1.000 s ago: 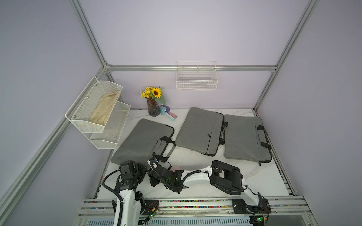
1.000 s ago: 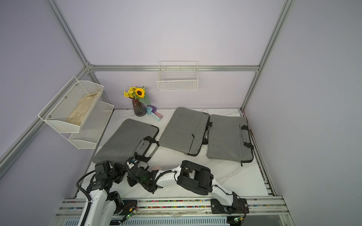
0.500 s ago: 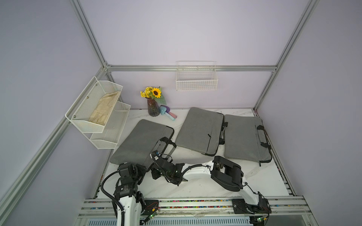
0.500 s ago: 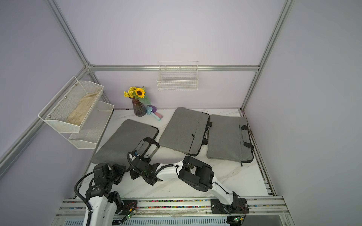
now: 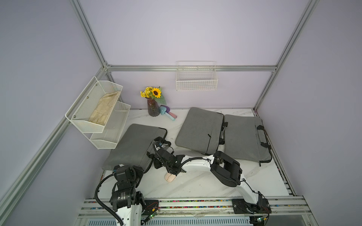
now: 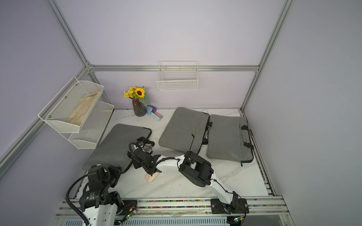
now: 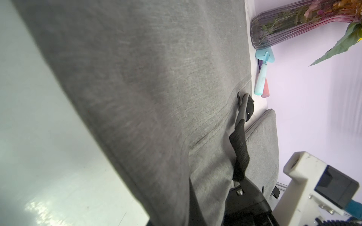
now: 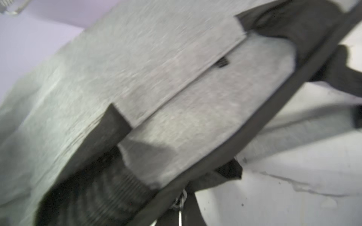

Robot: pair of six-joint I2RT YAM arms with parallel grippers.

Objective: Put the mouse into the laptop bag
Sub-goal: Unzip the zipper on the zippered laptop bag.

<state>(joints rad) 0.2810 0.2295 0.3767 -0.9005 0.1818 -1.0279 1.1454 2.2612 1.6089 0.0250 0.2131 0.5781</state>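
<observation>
Mouse (image 5: 170,177) — pink, lying on the marble tabletop (image 5: 199,187), outside every bag and untouched. It sits just in front of the laptop bag (image 5: 135,146) nearest the left arm. In both top views it is partly under the right arm's wrist, near the right gripper (image 5: 157,164) but clear of it. The step in hand looks like opening that bag. The left gripper (image 7: 242,192) is clamped on the bag's grey near edge. The right gripper is closed at the zipper edge — seemingly on the zip pull (image 8: 179,201), though blur leaves that unsure. Next, I judge, the bag's mouth must be parted wide enough. Then one gripper must let go, spread its jaws and drop onto the mouse.
</observation>
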